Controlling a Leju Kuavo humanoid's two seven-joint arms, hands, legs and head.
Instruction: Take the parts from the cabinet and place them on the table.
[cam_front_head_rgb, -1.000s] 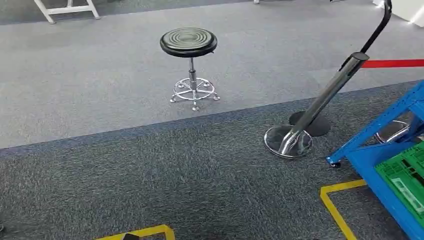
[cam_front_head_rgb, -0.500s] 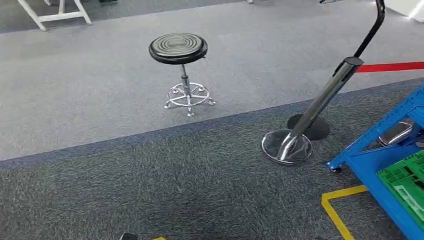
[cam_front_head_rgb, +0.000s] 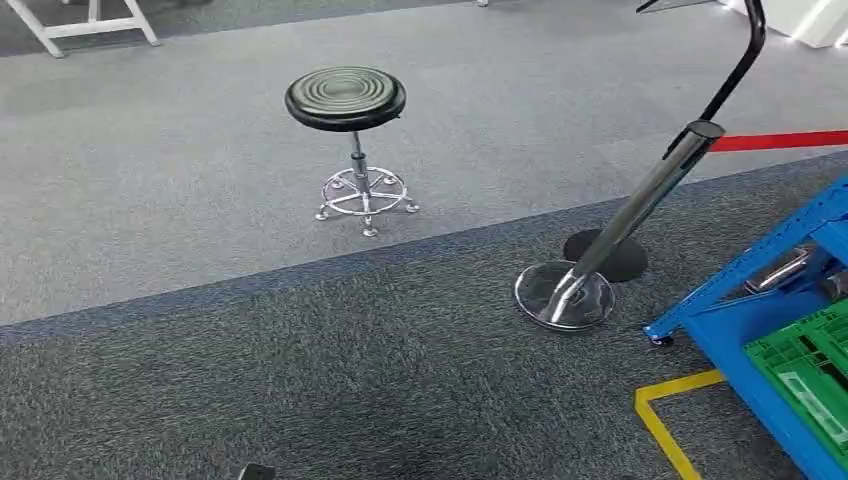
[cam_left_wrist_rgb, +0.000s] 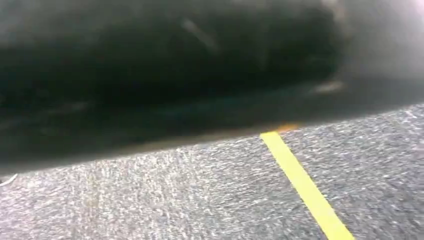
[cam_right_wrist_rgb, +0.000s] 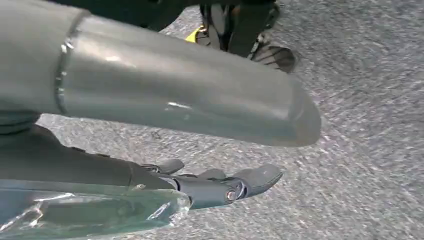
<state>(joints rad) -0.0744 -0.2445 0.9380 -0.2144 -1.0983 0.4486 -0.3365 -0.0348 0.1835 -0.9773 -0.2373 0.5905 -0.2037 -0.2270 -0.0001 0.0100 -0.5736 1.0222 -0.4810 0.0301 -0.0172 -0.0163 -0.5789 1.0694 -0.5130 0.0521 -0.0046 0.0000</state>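
Observation:
The blue cabinet (cam_front_head_rgb: 770, 300) stands at the right edge of the head view, with a green crate (cam_front_head_rgb: 810, 365) on its low shelf. No loose part can be made out in it. In the right wrist view my right hand (cam_right_wrist_rgb: 210, 165) hangs over the grey carpet, its thick grey thumb (cam_right_wrist_rgb: 200, 95) well apart from the straight dark fingers (cam_right_wrist_rgb: 230, 187), and nothing lies between them. A clear glossy piece (cam_right_wrist_rgb: 90, 210) lies along that hand's underside; I cannot tell what it is.
A black round stool (cam_front_head_rgb: 346, 98) on a chrome base stands on the lighter carpet ahead. A leaning chrome barrier post (cam_front_head_rgb: 600, 250) with a red belt (cam_front_head_rgb: 780, 140) is close to the cabinet. Yellow floor tape (cam_front_head_rgb: 665, 410) marks the carpet before the cabinet.
The whole picture has shifted: the stool, the post and the cabinet have slid left and down a little, so the camera has turned to the right. Nothing on the floor has itself moved.

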